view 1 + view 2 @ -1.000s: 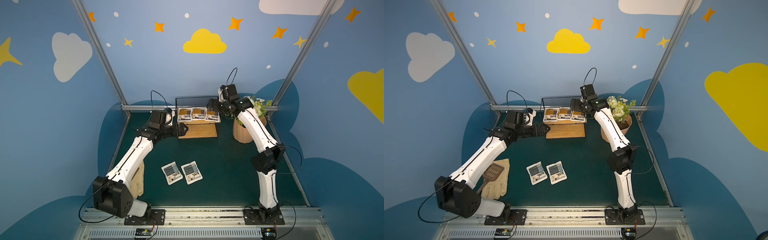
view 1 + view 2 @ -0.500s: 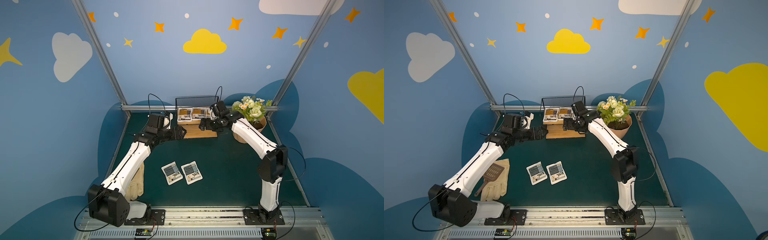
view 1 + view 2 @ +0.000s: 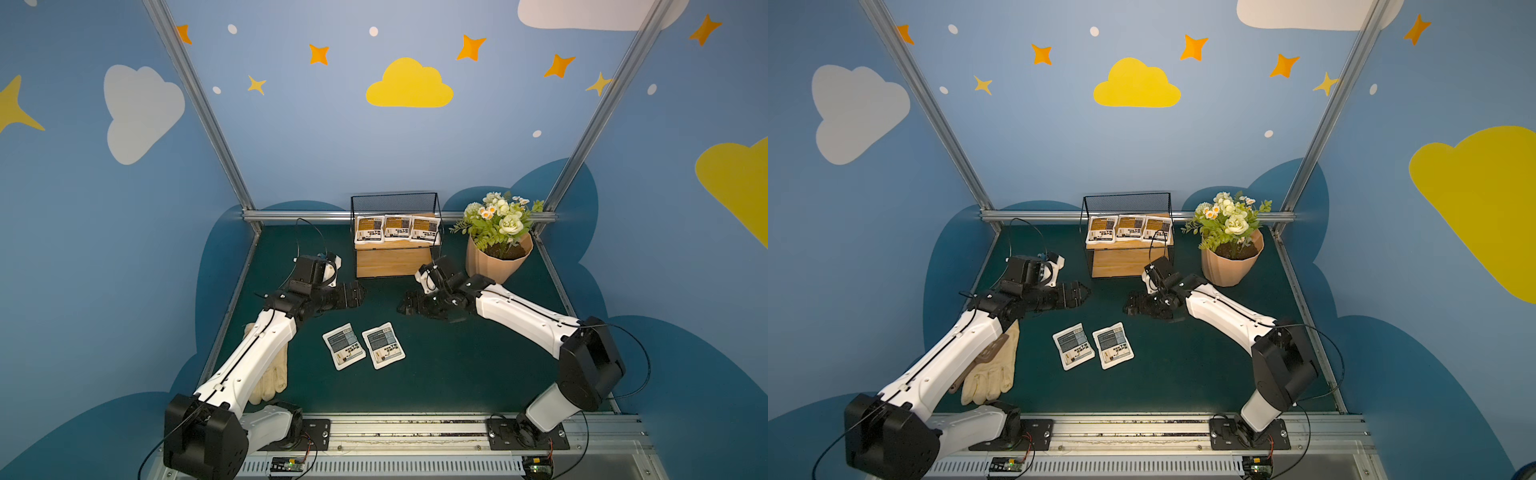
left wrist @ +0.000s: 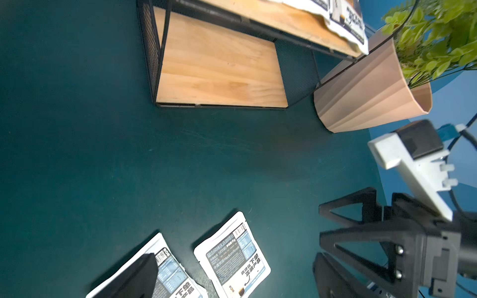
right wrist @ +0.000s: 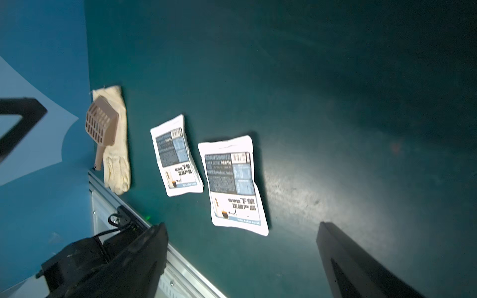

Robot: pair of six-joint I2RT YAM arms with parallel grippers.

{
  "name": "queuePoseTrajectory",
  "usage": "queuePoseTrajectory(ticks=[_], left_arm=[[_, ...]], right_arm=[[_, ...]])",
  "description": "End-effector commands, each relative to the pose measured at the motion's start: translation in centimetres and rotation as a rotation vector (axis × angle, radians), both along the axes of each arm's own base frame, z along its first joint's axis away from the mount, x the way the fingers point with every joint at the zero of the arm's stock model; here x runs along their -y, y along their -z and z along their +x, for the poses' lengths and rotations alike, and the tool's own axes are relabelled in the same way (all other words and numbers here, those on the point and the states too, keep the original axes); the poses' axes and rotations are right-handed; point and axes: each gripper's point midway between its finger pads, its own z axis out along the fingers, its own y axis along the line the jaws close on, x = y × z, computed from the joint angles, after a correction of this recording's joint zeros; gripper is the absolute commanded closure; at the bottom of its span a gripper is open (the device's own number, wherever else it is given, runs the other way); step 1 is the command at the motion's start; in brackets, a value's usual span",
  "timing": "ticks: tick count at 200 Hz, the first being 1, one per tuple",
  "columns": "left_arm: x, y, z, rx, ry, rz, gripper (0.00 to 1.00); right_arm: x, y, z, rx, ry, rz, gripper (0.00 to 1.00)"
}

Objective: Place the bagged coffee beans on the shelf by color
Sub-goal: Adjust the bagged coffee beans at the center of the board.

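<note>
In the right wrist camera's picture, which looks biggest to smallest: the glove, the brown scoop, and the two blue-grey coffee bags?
1. Nearer coffee bag.
2. Farther coffee bag and glove, about alike.
3. Scoop.
The two bags may truly match; nearness to the camera enlarges one.

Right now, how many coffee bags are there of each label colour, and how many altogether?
Orange-brown bags, on the upper board of the shelf: 3
Grey-blue bags, flat on the table: 2
Total: 5
</note>
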Motion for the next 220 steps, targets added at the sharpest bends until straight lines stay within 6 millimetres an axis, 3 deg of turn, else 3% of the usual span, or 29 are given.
queuePoseTrajectory(ticks=[1, 59, 105, 167, 220], left_arm=[[0.2, 0.7, -0.8, -0.021, 0.000, -0.015, 0.00], [0.0, 4.0, -1.3, -0.082, -0.034, -0.010, 0.00], [0.1, 4.8, -1.2, -0.139, -0.068, -0.028, 0.00], [0.6, 5.2, -1.0, -0.178, -0.092, -0.060, 0.00], [1.3, 5.5, -1.5, -0.182, -0.065, -0.065, 0.00]], right_arm=[[-1.8, -1.2, -2.6, 0.010, -0.071, 0.089, 0.05], [-3.4, 2.5, -10.5, -0.080, -0.272, 0.047, 0.05], [-5.2, 4.9, -13.3, -0.159, -0.342, 0.053, 0.05], [-5.9, 8.9, -12.1, -0.244, -0.272, 0.018, 0.05], [-5.9, 10.5, -6.7, -0.245, -0.114, 0.026, 0.05]])
